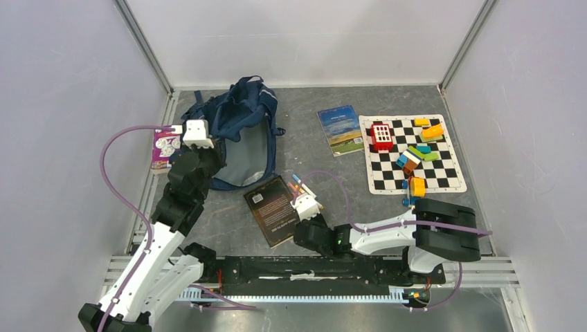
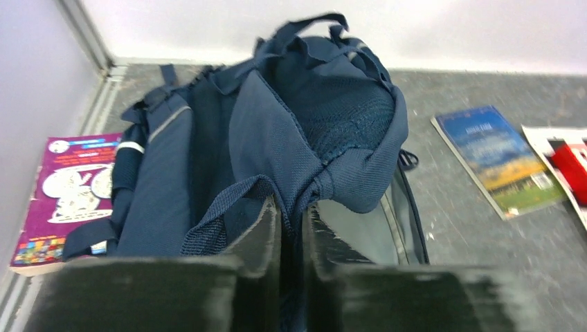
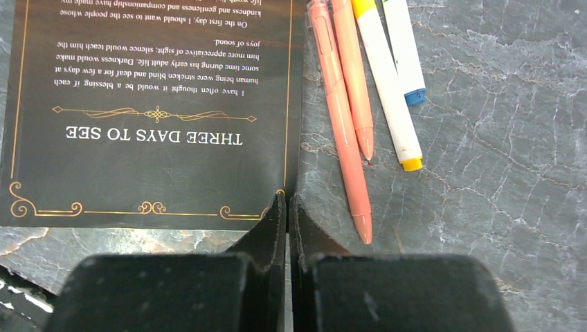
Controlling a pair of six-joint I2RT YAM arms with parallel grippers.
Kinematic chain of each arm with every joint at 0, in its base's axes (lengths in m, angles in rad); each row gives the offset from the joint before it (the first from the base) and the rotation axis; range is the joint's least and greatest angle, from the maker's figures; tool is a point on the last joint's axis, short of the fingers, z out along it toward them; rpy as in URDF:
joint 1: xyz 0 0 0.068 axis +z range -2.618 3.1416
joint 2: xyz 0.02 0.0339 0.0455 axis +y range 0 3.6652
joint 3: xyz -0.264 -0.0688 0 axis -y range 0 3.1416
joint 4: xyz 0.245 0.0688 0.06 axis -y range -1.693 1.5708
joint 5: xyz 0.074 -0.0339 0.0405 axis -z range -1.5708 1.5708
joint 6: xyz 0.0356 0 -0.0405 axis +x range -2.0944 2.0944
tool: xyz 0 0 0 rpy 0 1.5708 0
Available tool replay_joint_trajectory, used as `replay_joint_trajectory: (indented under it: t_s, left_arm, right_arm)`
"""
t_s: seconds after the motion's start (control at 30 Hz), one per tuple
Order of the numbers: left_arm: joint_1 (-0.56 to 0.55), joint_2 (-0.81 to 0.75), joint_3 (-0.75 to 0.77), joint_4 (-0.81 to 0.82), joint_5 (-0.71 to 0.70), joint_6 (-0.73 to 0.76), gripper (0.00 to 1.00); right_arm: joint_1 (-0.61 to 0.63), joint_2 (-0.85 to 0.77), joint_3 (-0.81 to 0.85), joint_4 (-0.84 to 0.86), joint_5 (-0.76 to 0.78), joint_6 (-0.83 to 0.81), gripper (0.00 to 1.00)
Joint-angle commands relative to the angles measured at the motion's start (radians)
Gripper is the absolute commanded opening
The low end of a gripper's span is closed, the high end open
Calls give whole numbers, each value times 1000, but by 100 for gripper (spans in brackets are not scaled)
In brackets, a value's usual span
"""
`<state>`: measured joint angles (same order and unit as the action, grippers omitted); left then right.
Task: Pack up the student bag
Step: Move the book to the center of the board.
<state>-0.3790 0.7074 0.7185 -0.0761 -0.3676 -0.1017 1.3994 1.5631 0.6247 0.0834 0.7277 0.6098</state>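
Observation:
The student bag (image 1: 239, 121) is a navy-blue backpack lying at the back left, its grey inside showing. It fills the middle of the left wrist view (image 2: 277, 117). My left gripper (image 1: 214, 143) is shut on a fold of the bag's blue fabric (image 2: 291, 207) at its near edge. My right gripper (image 1: 300, 200) is shut and empty, low over the table. Its tips (image 3: 287, 204) are at the corner of a black book (image 3: 152, 104), titled "Three Days to See". Two orange pens (image 3: 346, 117) and two white markers (image 3: 391, 90) lie just right of the book.
A purple booklet (image 1: 164, 149) lies left of the bag by the wall. A blue book (image 1: 340, 128) lies right of the bag. A chessboard mat (image 1: 443, 176) at the right carries coloured blocks and a red toy (image 1: 381, 136).

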Motion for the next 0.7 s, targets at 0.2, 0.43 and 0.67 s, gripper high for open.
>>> replay_joint_trajectory:
  t_s: [0.2,0.43,0.67]
  left_arm:
    - [8,-96,-38,-368,434,-277,91]
    - [6,-230,-91,-487,618,-436,92]
    - [-39,-191,-126,-537,684,-549,89]
  right_arm:
    - [-44,-55,79,-190,-182,-194,35]
    - [-146,-76,104,-170,-388,-246,60]
    - [-286,-80,81,-105,-601,-261,69]
